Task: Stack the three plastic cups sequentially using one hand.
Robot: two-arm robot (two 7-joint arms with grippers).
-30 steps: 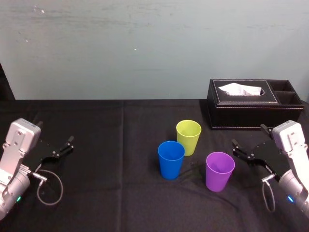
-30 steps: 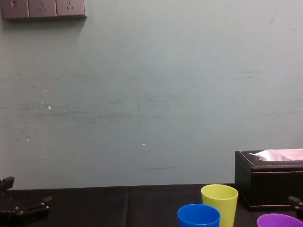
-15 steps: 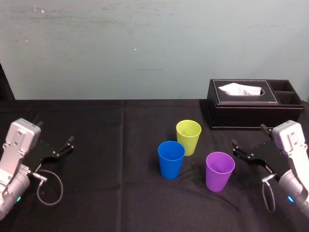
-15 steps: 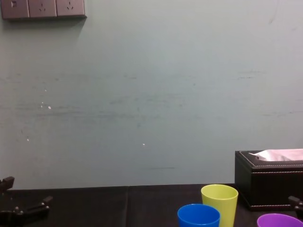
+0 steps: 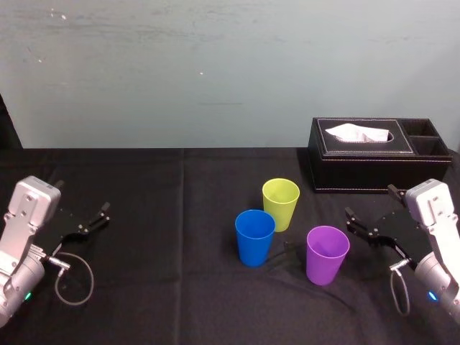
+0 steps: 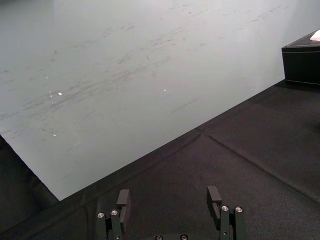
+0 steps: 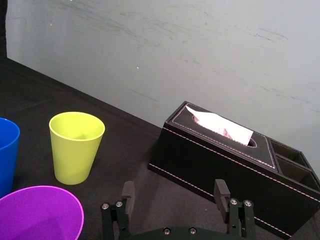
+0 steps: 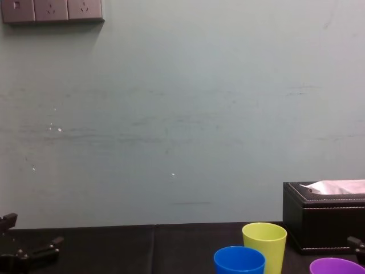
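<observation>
Three plastic cups stand upright and apart near the table's middle: the yellow-green cup (image 5: 280, 203) farthest back, the blue cup (image 5: 254, 236) in front of it to the left, the purple cup (image 5: 327, 254) to the right. All three also appear in the right wrist view: yellow-green (image 7: 76, 146), blue (image 7: 7, 155), purple (image 7: 40, 212). My right gripper (image 5: 369, 211) hovers open just right of the purple cup, empty (image 7: 175, 192). At the table's left side, well away from the cups, my left gripper (image 5: 82, 209) stands open and empty (image 6: 169, 196).
A black tissue box (image 5: 379, 154) with a white tissue sits at the back right, behind the right gripper. A black cloth (image 5: 165, 215) covers the table, and a pale wall (image 5: 215, 65) stands behind. A grey cable (image 5: 72, 277) loops beside the left arm.
</observation>
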